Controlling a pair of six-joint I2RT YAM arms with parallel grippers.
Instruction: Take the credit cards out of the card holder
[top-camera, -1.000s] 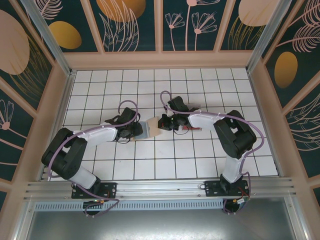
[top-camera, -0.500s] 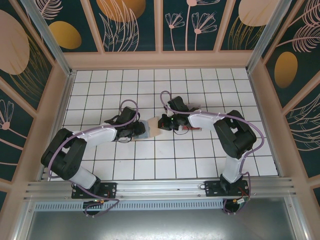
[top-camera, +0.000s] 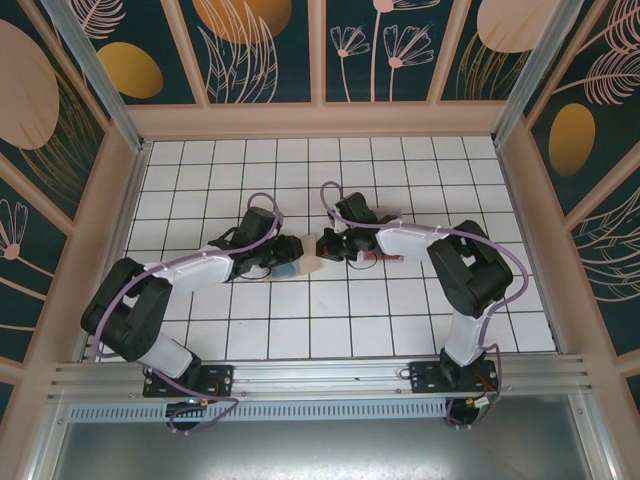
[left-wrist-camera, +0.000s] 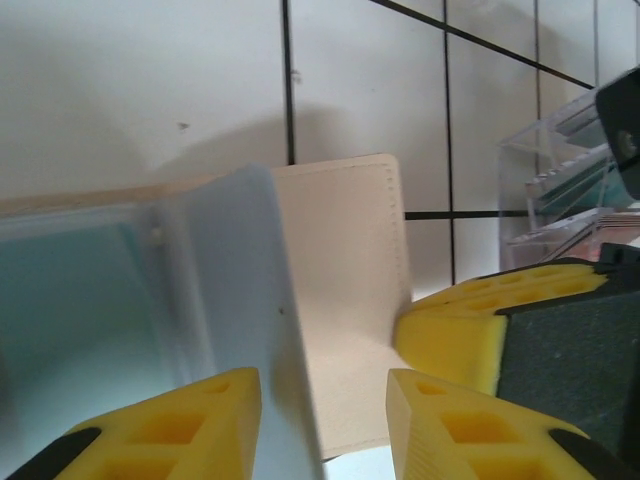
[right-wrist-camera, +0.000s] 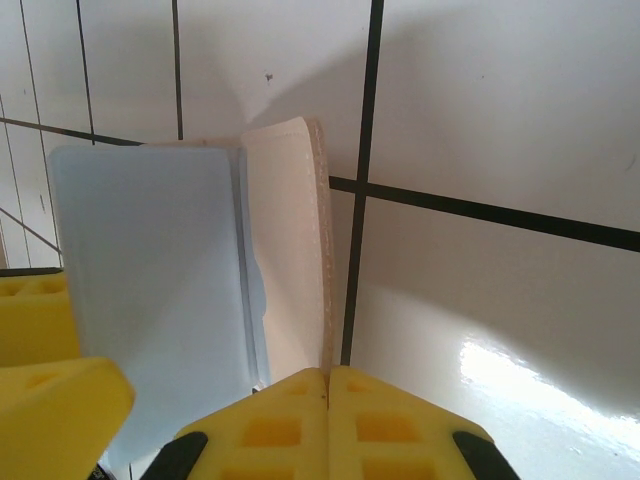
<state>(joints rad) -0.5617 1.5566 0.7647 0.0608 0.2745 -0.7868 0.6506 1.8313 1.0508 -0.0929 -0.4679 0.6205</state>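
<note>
white tiled table (top-camera: 400, 170) inside floral walls. the card holder (left-wrist-camera: 345, 250) lies open on the table between the two grippers. the left gripper (left-wrist-camera: 322, 392) has its jaws partly apart around the blue-grey half just ahead of its fingertips and does not grip it. the right gripper (right-wrist-camera: 328, 385), jaws pressed together, pinches the tan flap's edge at its tips. no card shows free of the holder, so opening looks done and pulling the cards out remains.

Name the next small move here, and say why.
Probably ease the right gripper slightly outward to spread the card holder wider. Its fingers are shut on the tan flap, the left gripper straddles the blue-grey half, and the fold looks only partly open.
</note>
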